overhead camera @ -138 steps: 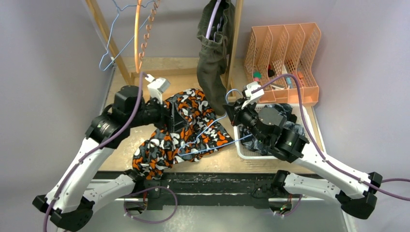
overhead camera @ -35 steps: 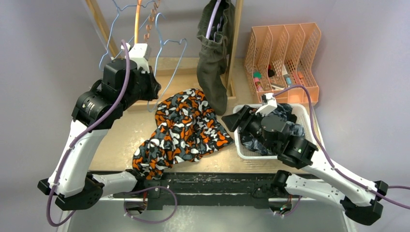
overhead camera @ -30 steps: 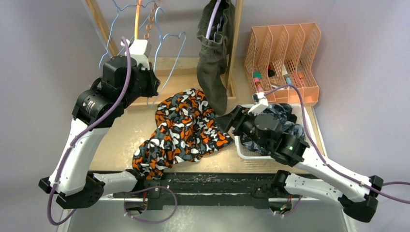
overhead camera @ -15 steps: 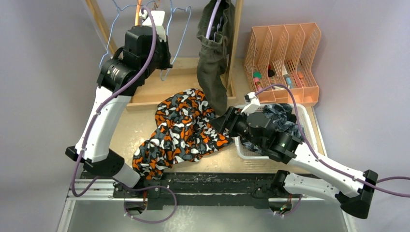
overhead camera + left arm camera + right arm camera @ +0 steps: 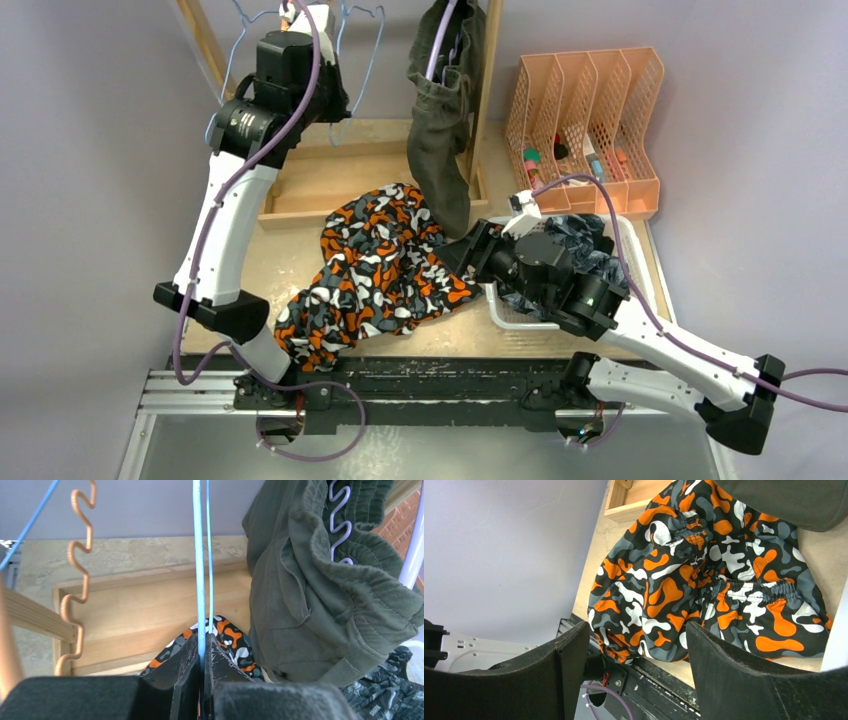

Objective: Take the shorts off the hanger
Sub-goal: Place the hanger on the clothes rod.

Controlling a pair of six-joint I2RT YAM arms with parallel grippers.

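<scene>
Camo shorts [image 5: 385,265] lie crumpled on the counter [image 5: 255,265], free of any hanger. Their long axis runs diagonally from near-left to far-right. The left hand [image 5: 202,655] is clamped on the bare blue wire hanger [image 5: 200,580], raised at the wooden rack [image 5: 487,100], probably to hang it there. The right hand [image 5: 636,640] hovers wide open and empty above the camo pair, beside the white basket [image 5: 630,240]. The olive-green shorts [image 5: 440,140] hang vertically on a lilac hanger [image 5: 340,510], legs down. Freeing them probably comes next and calls for one hand on the hanger and one on the fabric.
</scene>
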